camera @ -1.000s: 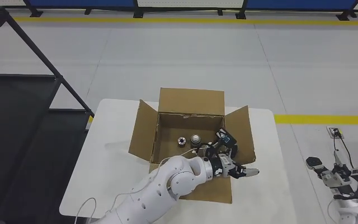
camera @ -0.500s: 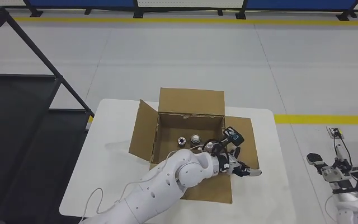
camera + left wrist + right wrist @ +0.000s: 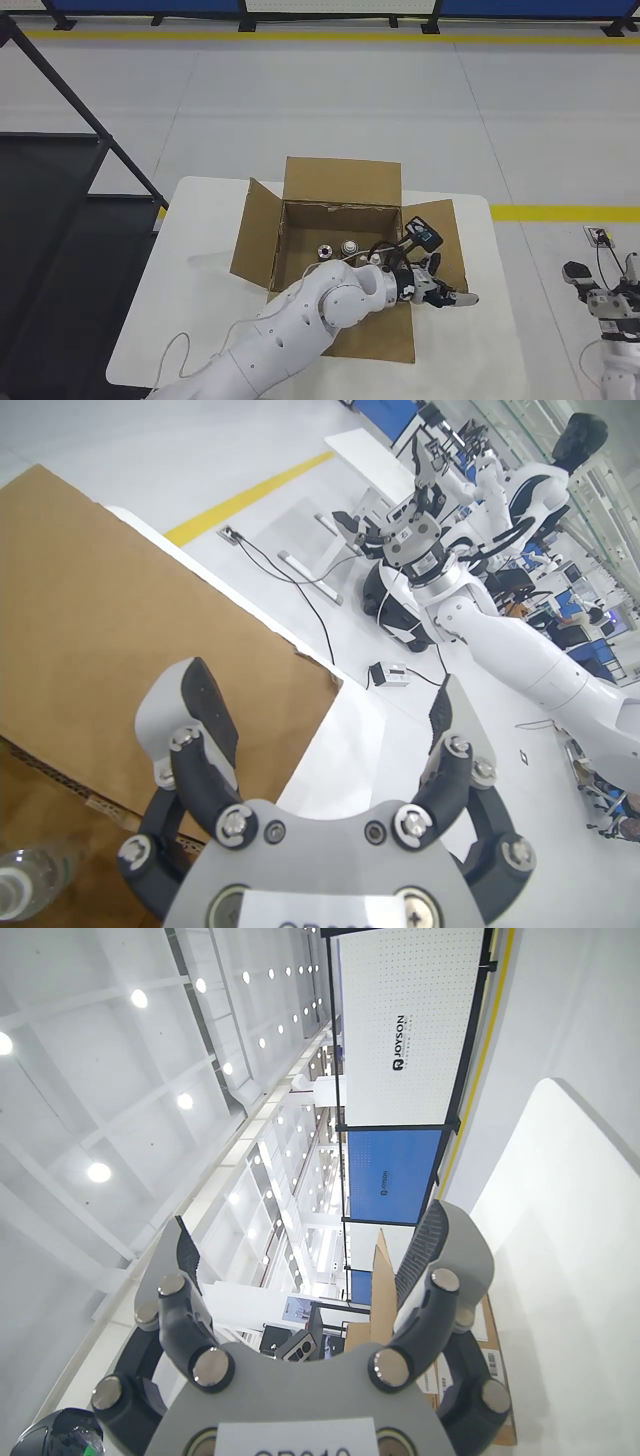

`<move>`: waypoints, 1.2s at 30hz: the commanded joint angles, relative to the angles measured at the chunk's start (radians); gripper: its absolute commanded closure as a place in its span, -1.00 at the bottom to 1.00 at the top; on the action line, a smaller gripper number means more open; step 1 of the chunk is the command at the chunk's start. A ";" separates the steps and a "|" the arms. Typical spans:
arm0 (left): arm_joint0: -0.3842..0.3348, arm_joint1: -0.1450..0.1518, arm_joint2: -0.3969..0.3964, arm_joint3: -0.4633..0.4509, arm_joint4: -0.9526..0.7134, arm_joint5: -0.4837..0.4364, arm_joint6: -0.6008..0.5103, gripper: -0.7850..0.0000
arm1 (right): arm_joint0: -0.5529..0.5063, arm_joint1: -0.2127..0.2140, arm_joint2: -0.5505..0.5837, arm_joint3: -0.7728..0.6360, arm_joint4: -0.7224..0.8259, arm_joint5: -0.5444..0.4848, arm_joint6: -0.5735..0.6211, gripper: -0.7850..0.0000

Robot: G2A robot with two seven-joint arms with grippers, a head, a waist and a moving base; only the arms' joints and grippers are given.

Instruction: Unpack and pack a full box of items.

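Jaws: left jaws wide open, empty; right jaws wide open, empty.
Left jaws: by box (image 3: 343, 180) right flap.
Box: open on tabletop (image 3: 200, 300), bottle (image 3: 25, 880) inside.

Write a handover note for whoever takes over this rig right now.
Left gripper: open, holding nothing, above the box's right flap.
Right gripper: open, holding nothing, off beside the table, away from the box.
At least three items stand inside the box.
Done: flaps open.
Left: lift the items out, then repack.
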 commanded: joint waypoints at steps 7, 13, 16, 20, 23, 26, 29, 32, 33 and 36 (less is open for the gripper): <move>0.437 0.162 -0.391 -0.569 0.209 0.003 -0.030 -1.00 | -0.089 -0.017 -0.048 -0.300 -0.047 -0.086 -0.069 -1.00; 0.879 0.232 -0.726 -0.946 0.249 -0.076 0.027 -1.00 | -0.162 -0.033 -0.148 -0.553 -0.241 -0.151 -0.144 -1.00; 1.078 0.248 -0.877 -1.038 0.240 -0.154 0.135 -1.00 | -0.183 -0.042 -0.231 -0.648 -0.407 -0.161 -0.195 -1.00; 1.320 0.255 -1.051 -1.083 0.252 -0.232 0.333 -1.00 | -0.175 -0.054 -0.362 -0.727 -0.664 -0.134 -0.268 -1.00; 1.461 0.253 -1.154 -1.060 0.244 -0.290 0.477 -1.00 | -0.140 -0.068 -0.486 -0.741 -0.891 -0.087 -0.355 -1.00; 1.556 0.250 -1.225 -1.009 0.223 -0.363 0.590 -1.00 | -0.079 -0.087 -0.617 -0.715 -1.111 -0.011 -0.475 -1.00; 1.600 0.250 -1.253 -0.966 0.223 -0.422 0.632 -1.00 | -0.007 -0.111 -0.734 -0.655 -1.276 0.106 -0.627 -1.00; 1.602 0.250 -1.253 -0.963 0.225 -0.426 0.631 -1.00 | -0.007 -0.111 -0.734 -0.655 -1.276 0.106 -0.627 -1.00; 1.602 0.250 -1.253 -0.963 0.225 -0.426 0.631 -1.00 | -0.007 -0.111 -0.734 -0.655 -1.276 0.106 -0.627 -1.00; 1.602 0.250 -1.253 -0.963 0.225 -0.426 0.631 -1.00 | -0.007 -0.111 -0.734 -0.655 -1.276 0.106 -0.627 -1.00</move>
